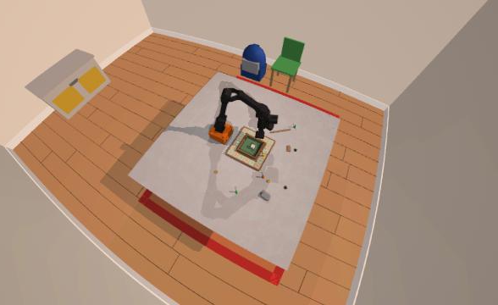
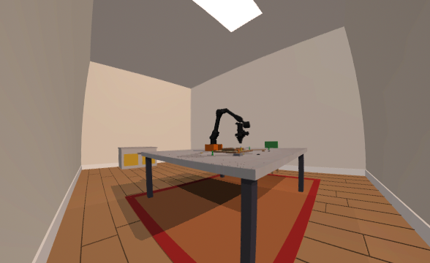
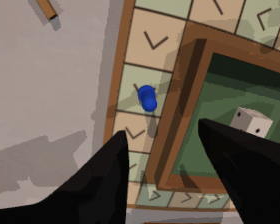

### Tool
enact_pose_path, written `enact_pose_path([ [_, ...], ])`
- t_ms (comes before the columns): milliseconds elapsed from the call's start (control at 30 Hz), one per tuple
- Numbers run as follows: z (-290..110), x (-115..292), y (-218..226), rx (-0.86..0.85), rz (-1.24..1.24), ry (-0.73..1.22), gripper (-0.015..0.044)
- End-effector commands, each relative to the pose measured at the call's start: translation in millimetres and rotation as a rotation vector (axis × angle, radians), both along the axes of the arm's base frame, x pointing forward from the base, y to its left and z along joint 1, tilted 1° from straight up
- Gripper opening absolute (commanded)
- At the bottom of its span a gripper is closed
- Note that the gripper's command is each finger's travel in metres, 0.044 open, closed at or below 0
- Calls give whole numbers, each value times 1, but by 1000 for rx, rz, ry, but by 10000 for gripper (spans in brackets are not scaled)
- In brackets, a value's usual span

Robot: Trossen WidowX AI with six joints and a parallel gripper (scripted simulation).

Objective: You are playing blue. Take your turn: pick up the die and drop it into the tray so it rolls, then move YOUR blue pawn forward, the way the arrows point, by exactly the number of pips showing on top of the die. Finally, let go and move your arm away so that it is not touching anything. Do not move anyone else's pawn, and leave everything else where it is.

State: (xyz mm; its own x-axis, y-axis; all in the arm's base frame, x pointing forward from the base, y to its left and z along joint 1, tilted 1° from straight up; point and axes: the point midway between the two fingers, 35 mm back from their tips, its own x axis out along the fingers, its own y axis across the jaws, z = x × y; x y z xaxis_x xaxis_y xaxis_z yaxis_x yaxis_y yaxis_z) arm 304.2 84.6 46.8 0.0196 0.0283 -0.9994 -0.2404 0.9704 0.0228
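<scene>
The blue pawn (image 3: 147,97) stands upright on a green square in the board's left column in the wrist view; the arrows there point down the picture. The white die (image 1: 252,146) (image 3: 252,122) lies inside the tray (image 1: 245,146) (image 3: 181,110); it is seen obliquely and I cannot surely read its top. My gripper (image 1: 260,135) (image 2: 240,142) (image 3: 162,131) is partly open and empty, above the board (image 1: 242,159) (image 3: 153,42). In the wrist view its fingertips lie just below the pawn in the picture, one over the board's edge, one over the tray.
A yellow pawn (image 1: 263,155) stands on the board. A wooden stick (image 1: 280,130) (image 3: 47,8), a green figure (image 1: 295,126) and a brown block (image 1: 289,148) lie beyond. An orange pawn (image 1: 262,176), a grey block (image 1: 264,195) and another green figure (image 1: 236,191) are nearer.
</scene>
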Motion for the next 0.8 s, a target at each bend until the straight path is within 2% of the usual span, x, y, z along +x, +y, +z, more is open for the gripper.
enact_pose_path([
  [0, -2, 2, 3, -1, 2, 3, 200],
  [767, -37, 3, 5, 0, 2, 4, 200],
])
